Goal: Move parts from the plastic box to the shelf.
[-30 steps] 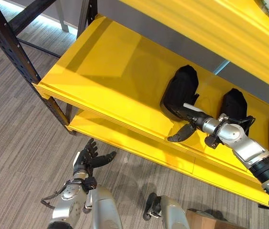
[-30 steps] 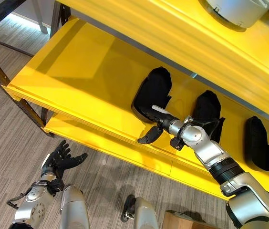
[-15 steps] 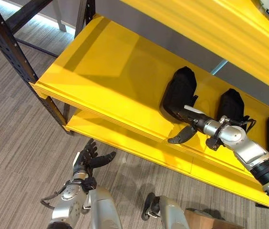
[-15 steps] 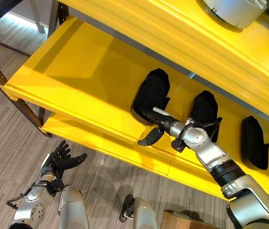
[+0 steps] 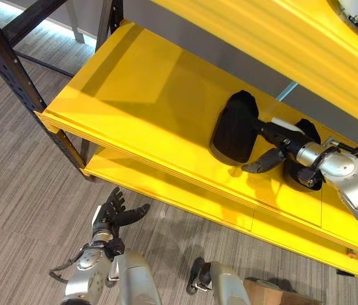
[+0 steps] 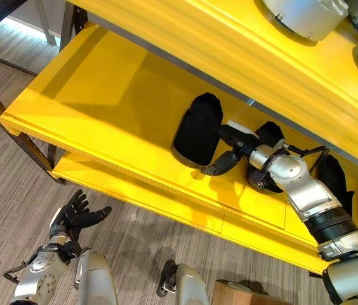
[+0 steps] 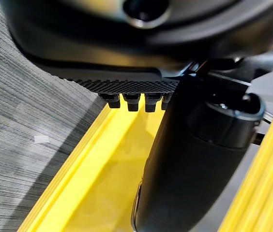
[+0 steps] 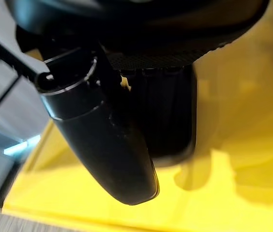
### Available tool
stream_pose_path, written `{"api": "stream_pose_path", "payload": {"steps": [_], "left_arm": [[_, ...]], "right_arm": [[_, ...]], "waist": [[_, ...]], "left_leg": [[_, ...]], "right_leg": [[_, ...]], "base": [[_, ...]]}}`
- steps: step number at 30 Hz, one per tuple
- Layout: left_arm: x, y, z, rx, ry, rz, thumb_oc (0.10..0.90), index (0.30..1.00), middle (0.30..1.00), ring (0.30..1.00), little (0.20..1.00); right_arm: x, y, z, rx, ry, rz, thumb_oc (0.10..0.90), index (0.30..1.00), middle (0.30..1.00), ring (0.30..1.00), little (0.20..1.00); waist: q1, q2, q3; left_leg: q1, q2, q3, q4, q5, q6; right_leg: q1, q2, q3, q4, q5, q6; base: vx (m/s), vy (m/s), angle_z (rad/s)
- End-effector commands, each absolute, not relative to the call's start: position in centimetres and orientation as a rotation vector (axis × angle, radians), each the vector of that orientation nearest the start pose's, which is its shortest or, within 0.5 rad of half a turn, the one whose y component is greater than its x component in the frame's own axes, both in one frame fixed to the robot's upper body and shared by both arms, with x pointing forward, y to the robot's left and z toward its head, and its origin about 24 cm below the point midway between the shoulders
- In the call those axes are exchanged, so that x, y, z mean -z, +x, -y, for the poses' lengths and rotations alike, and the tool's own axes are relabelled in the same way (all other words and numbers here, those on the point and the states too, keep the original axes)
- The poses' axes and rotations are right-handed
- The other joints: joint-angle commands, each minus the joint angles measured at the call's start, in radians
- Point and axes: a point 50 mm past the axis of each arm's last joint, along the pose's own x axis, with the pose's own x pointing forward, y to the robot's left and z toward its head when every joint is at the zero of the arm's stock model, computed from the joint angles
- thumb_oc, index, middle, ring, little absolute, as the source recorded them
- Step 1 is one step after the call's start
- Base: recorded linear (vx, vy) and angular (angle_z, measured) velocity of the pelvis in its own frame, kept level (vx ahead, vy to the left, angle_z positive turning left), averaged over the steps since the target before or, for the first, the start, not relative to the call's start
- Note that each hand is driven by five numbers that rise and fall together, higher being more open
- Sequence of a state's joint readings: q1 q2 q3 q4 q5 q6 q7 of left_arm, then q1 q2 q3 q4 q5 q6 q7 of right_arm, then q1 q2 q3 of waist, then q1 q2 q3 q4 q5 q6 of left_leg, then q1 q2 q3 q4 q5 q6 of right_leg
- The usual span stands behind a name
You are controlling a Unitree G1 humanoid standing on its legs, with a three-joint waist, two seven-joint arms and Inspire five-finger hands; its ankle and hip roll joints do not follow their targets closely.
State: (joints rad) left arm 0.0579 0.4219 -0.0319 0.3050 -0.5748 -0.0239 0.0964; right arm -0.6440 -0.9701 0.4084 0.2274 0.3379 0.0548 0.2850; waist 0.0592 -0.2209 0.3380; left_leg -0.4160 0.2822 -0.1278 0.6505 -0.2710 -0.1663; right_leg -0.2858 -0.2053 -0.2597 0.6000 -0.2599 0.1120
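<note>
A black moulded part (image 5: 233,127) lies on the yellow shelf (image 5: 134,95), also seen as the dark block (image 8: 175,145) in the right wrist view. My right hand (image 5: 279,136) is just off that part's right side, open, its fingers (image 8: 160,82) pointing across toward it and the thumb (image 5: 259,165) sticking out toward the shelf's front edge. A second black part (image 6: 269,132) sits just behind the hand, partly hidden by it. My left hand (image 5: 112,216) hangs open low over the carpet, holding nothing.
More black parts (image 6: 334,175) lie further right on the same shelf. Pale round parts (image 6: 306,16) sit on the shelf above. A dark steel rack post (image 5: 7,57) stands at the left, and a lower yellow shelf (image 5: 166,190) runs beneath. The shelf's left half is bare.
My right hand has lifted and drawn away to the right from the black part, now in front of the second part. The camera has shifted slightly.
</note>
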Motion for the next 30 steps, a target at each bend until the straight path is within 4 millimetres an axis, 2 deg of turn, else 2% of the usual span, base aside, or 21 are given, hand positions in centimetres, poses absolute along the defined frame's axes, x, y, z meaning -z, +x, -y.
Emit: {"api": "stream_pose_path", "payload": {"steps": [1, 8, 11, 14, 16, 17, 23, 30], "left_arm": [[-1.0, 23.5, -24.9, -0.120, -0.082, -0.192, 0.900, 1.000, 1.000, 1.000, 1.000], [-0.8, 23.4, -25.0, -0.118, -0.080, -0.200, 0.900, 1.000, 1.000, 1.000, 1.000], [-0.8, 23.4, -25.0, -0.121, -0.080, -0.200, 0.900, 1.000, 1.000, 1.000, 1.000], [-0.5, 23.2, -25.0, -0.125, -0.072, -0.213, 0.900, 1.000, 1.000, 1.000, 1.000], [-0.4, 23.0, -24.9, -0.122, -0.063, -0.220, 0.900, 1.000, 1.000, 1.000, 1.000], [-0.4, 23.0, -24.9, -0.122, -0.062, -0.220, 0.900, 1.000, 1.000, 1.000, 1.000], [-0.3, 22.4, -25.0, -0.083, -0.020, -0.244, 0.900, 1.000, 1.000, 1.000, 1.000], [-0.1, 22.3, -24.9, -0.064, -0.007, -0.259, 0.900, 1.000, 1.000, 1.000, 1.000]], "right_arm": [[-23.2, 33.3, 24.9, -0.289, -0.763, 0.218, 0.900, 1.000, 1.000, 1.000, 1.000], [-24.2, 32.7, 25.4, -0.264, -0.777, 0.255, 0.900, 1.000, 1.000, 1.000, 1.000], [-24.5, 32.3, 26.1, -0.212, -0.729, 0.293, 0.900, 1.000, 1.000, 1.000, 1.000], [-24.0, 32.0, 27.3, -0.100, -0.611, 0.337, 0.900, 1.000, 1.000, 1.000, 1.000], [-23.4, 32.1, 27.3, -0.060, -0.479, 0.377, 0.900, 1.000, 1.000, 1.000, 1.000], [-23.4, 32.1, 27.3, -0.059, -0.478, 0.377, 0.900, 1.000, 1.000, 1.000, 1.000], [-23.8, 32.7, 25.9, -0.040, -0.276, 0.466, 0.900, 1.000, 1.000, 1.000, 1.000], [-25.0, 34.8, 22.1, -0.098, -0.132, 0.514, 0.900, 1.000, 1.000, 1.000, 1.000]], "waist": [[-0.011, -0.009, -0.108], [-0.024, -0.003, -0.117], [-0.034, 0.000, -0.123], [-0.042, 0.010, -0.130], [-0.044, 0.022, -0.132], [-0.043, 0.020, -0.132], [-0.027, 0.046, -0.137], [0.006, 0.075, -0.131]], "left_leg": [[0.014, 0.044, -0.019, -0.015, 0.017, 0.036], [0.026, 0.043, -0.007, -0.012, 0.009, 0.039], [0.032, 0.044, -0.002, -0.011, 0.006, 0.041], [0.039, 0.044, 0.006, -0.012, 0.001, 0.046], [0.048, 0.042, 0.012, -0.015, -0.001, 0.049], [0.050, 0.042, 0.012, -0.016, -0.001, 0.049], [0.077, 0.031, 0.025, -0.015, -0.004, 0.052], [0.114, 0.002, 0.045, -0.025, 0.002, 0.055]], "right_leg": [[0.072, -0.015, 0.045, -0.011, 0.030, 0.012], [0.077, -0.014, 0.058, -0.023, 0.037, 0.016], [0.080, -0.011, 0.064, -0.031, 0.042, 0.019], [0.088, -0.007, 0.070, -0.049, 0.052, 0.022], [0.096, -0.006, 0.073, -0.061, 0.058, 0.026], [0.097, -0.006, 0.073, -0.062, 0.059, 0.026], [0.116, -0.013, 0.093, -0.075, 0.060, 0.024], [0.146, -0.037, 0.098, -0.081, 0.062, 0.026]], "base": [[0.00, 0.000, 0.00], [0.00, 0.014, -0.04], [0.00, 0.018, -0.05], [-0.01, 0.016, -0.06], [-0.01, 0.021, -0.06], [-0.01, 0.016, -0.10], [-0.01, 0.021, -0.05], [0.00, 0.021, -0.06]]}}
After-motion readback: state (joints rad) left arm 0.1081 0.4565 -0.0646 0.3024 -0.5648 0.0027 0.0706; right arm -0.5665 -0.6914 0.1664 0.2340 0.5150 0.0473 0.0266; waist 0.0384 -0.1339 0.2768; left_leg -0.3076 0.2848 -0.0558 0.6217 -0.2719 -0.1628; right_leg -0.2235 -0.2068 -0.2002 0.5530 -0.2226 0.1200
